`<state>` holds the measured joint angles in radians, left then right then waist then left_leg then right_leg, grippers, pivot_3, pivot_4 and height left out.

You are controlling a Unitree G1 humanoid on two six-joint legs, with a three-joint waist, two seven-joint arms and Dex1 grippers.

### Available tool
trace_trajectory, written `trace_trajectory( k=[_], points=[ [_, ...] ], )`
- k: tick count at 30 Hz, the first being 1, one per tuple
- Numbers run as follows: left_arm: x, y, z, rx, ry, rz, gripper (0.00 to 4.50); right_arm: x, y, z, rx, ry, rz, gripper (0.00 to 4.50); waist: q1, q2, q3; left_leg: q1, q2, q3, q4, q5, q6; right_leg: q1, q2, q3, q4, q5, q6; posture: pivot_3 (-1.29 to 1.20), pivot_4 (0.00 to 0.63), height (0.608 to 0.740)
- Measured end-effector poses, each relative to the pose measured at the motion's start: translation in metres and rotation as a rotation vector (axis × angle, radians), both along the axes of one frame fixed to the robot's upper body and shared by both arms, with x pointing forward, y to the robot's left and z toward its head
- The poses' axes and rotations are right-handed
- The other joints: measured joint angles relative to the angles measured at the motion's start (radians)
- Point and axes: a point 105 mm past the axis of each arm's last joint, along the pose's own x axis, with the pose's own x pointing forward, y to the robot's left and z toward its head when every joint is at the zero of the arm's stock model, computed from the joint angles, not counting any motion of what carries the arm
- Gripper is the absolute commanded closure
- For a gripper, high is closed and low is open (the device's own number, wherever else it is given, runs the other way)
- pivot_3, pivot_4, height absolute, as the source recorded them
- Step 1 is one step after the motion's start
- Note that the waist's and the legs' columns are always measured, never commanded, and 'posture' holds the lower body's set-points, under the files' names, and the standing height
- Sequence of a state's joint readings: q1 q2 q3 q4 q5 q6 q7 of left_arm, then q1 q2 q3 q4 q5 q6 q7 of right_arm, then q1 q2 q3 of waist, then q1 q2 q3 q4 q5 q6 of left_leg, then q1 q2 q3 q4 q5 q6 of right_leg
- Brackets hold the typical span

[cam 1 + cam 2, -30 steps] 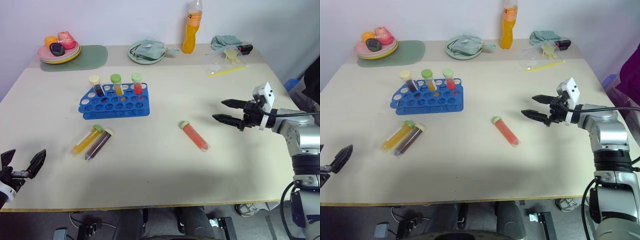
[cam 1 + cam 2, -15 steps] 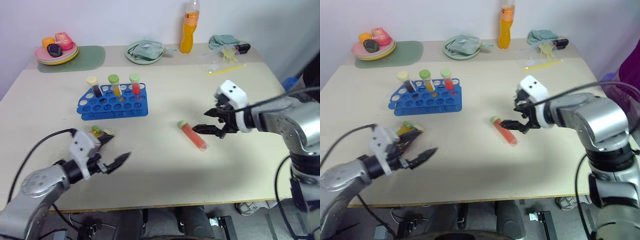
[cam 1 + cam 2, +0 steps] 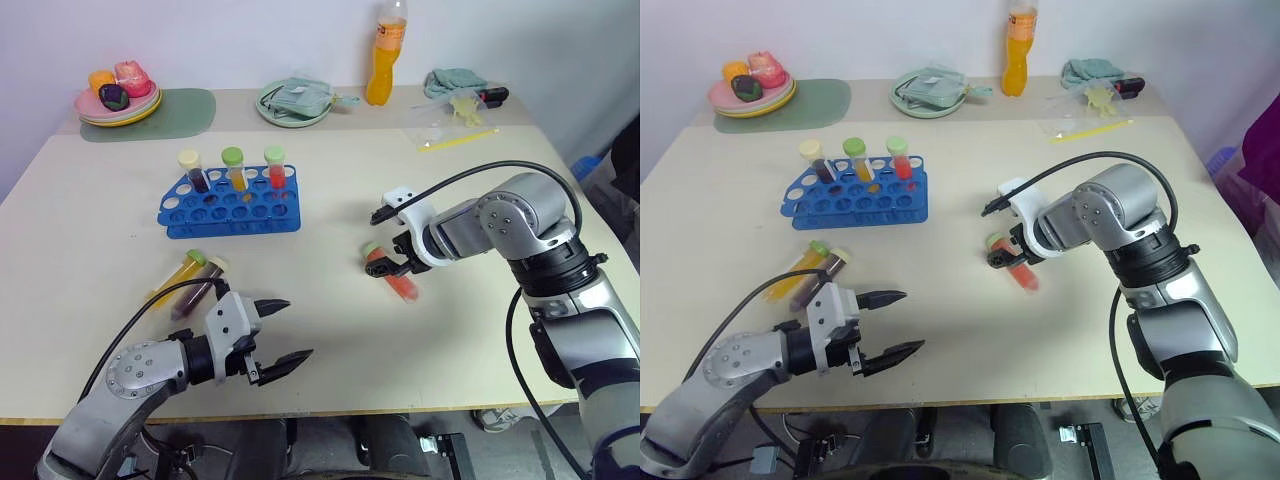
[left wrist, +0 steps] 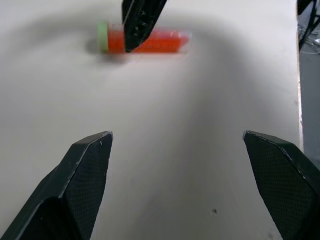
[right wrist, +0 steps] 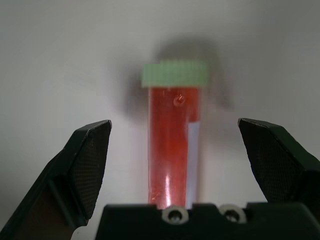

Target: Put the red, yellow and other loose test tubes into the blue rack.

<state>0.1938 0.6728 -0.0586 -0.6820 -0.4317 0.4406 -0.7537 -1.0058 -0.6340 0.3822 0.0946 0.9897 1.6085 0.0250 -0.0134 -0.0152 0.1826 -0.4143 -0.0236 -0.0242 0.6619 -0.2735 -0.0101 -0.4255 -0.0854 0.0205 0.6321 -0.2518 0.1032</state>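
The right gripper (image 3: 392,250) hangs directly over the red test tube (image 5: 174,142) lying on the table (image 3: 480,330), its two black fingers spread wide and holding nothing. In the right wrist view the tube runs straight up the middle of the gap, green cap (image 5: 174,74) at the far end, so its long axis lies crosswise to the line on which the jaws would close — a good line-up for a pinch on the barrel near the cap. Whether the fingertips already touch the table is hard to judge from the head views. The left gripper (image 3: 279,328) is also wide open and empty, low over the table's near edge and well apart from the red tube; the yellow tube (image 3: 178,278) and the dark purple tube (image 3: 198,287) lie just behind it. The blue rack (image 3: 229,202) stands farther back — three capped tubes upright in it.
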Motion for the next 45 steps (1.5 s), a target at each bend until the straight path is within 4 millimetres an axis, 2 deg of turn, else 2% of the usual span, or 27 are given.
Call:
trace_trajectory(
  k=[8,11,16,17,20,22,25,28,29,31,33,38,42,45],
  points=[
    [0.000,0.000,-0.001,-0.012,-0.008,0.028,0.18,0.003,-0.003,-0.003,-0.061,0.025,-0.061,0.00,-0.001,0.000,0.000,0.000,0.001,0.000,0.000,0.000,0.000,0.000,0.004,0.000,0.001,0.000,0.001,0.00,0.150,0.729],
    [0.001,0.000,-0.001,-0.014,-0.009,0.035,0.00,0.005,-0.007,-0.004,-0.089,0.020,-0.093,0.87,0.000,0.000,0.000,0.000,0.001,0.000,0.001,0.000,0.000,0.000,0.004,-0.001,0.001,0.000,0.001,0.00,0.150,0.729],
    [0.003,0.001,0.003,-0.028,-0.020,0.045,0.00,0.005,-0.008,-0.004,-0.099,0.022,-0.109,3.34,-0.001,0.000,0.000,0.000,0.001,0.000,0.001,0.000,0.000,0.000,0.005,-0.001,0.001,0.001,0.001,0.00,0.150,0.729],
    [0.004,0.002,0.005,-0.033,-0.026,0.048,0.00,0.004,-0.005,-0.004,-0.092,0.025,-0.102,3.69,-0.001,0.000,0.000,0.000,0.001,0.000,0.001,0.000,0.000,0.000,0.005,-0.001,0.001,0.001,0.001,0.00,0.150,0.729],
    [0.005,0.005,0.008,-0.034,-0.037,0.059,0.00,0.002,0.000,-0.002,-0.070,0.027,-0.087,3.69,-0.002,0.000,0.000,0.000,0.001,0.000,0.001,0.000,0.000,0.000,0.006,-0.001,0.001,0.001,0.001,0.00,0.150,0.729],
    [0.005,0.007,0.007,-0.034,-0.034,0.072,0.00,0.002,0.014,0.008,-0.025,-0.020,-0.047,3.69,-0.003,0.000,0.000,0.000,0.001,0.000,0.001,0.000,0.000,0.000,0.006,-0.001,0.001,0.001,0.002,0.00,0.150,0.729],
    [0.010,0.019,0.008,-0.051,-0.046,0.166,0.00,0.005,0.053,0.052,0.189,-0.268,0.089,3.69,-0.004,0.001,0.001,-0.001,0.003,-0.001,0.001,0.000,0.001,-0.001,0.008,-0.002,0.001,0.002,0.005,0.00,0.150,0.729],
    [0.020,0.045,0.010,-0.075,-0.081,0.331,0.00,0.002,0.090,0.102,0.531,-0.499,0.216,3.69,-0.003,0.001,0.001,0.000,0.003,-0.001,0.001,0.000,0.001,0.000,0.009,-0.002,0.001,0.003,0.006,0.00,0.150,0.729],
    [0.023,0.054,0.010,-0.083,-0.089,0.389,0.00,0.001,0.099,0.113,0.625,-0.565,0.246,3.69,-0.003,0.001,0.000,0.000,0.003,-0.001,0.001,0.000,0.001,0.000,0.009,-0.002,0.002,0.003,0.006,0.00,0.150,0.729],
    [0.026,0.069,0.008,-0.083,-0.110,0.477,0.00,0.005,0.112,0.123,0.748,-0.682,0.265,3.69,-0.003,0.000,0.000,0.001,0.003,-0.001,0.002,0.000,0.001,0.001,0.008,-0.002,0.002,0.003,0.006,0.00,0.150,0.729],
    [0.030,0.082,0.004,-0.089,-0.128,0.559,0.00,0.015,0.125,0.120,0.834,-0.782,0.235,3.69,-0.003,0.000,0.000,0.002,0.003,0.000,0.002,0.000,0.000,0.002,0.008,-0.002,0.003,0.003,0.006,0.00,0.150,0.729],
    [0.040,0.098,0.003,-0.149,-0.202,0.703,0.00,0.039,0.157,0.086,0.880,-0.918,0.150,3.69,-0.001,0.000,0.000,0.003,0.002,-0.001,0.001,0.001,-0.002,0.001,0.007,-0.002,0.004,0.003,0.006,0.00,0.150,0.729],
    [0.045,0.103,0.013,-0.167,-0.282,0.746,0.00,0.045,0.166,0.066,0.876,-0.968,0.148,3.69,-0.003,0.000,0.000,0.003,0.002,-0.001,0.001,0.001,-0.002,0.001,0.007,-0.002,0.004,0.003,0.006,0.00,0.150,0.729],
    [0.046,0.104,0.015,-0.167,-0.296,0.754,0.00,0.054,0.162,0.049,0.846,-0.980,0.114,3.69,-0.005,0.001,0.000,0.003,0.002,-0.001,0.001,0.001,-0.003,0.000,0.007,-0.002,0.004,0.003,0.006,0.00,0.150,0.729]
  ],
)
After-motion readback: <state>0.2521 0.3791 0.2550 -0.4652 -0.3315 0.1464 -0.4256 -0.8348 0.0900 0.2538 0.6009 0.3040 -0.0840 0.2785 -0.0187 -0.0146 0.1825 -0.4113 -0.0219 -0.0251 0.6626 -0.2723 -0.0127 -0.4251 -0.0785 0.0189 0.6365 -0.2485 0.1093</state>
